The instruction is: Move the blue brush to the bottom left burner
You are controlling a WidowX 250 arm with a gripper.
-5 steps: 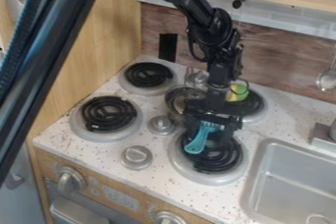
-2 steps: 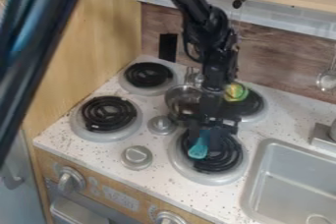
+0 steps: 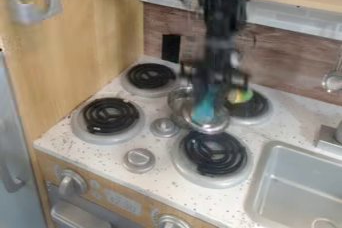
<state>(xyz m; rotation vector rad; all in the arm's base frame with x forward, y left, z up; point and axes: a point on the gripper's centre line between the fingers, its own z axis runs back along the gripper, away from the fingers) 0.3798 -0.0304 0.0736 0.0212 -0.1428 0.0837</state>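
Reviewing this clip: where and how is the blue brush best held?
Probably by its upper part, from above, which is how the gripper appears to have it. The blue brush hangs roughly upright and looks narrower towards the top, wider at its lower end. A hold up there should leave the lower end free to be set down first, though blur hides the exact contact.

Bright, diffuse light; soft shadows; glints on the metal pan [image 3: 210, 130]

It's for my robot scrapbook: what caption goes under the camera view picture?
A black gripper holds a blue brush over the stove.
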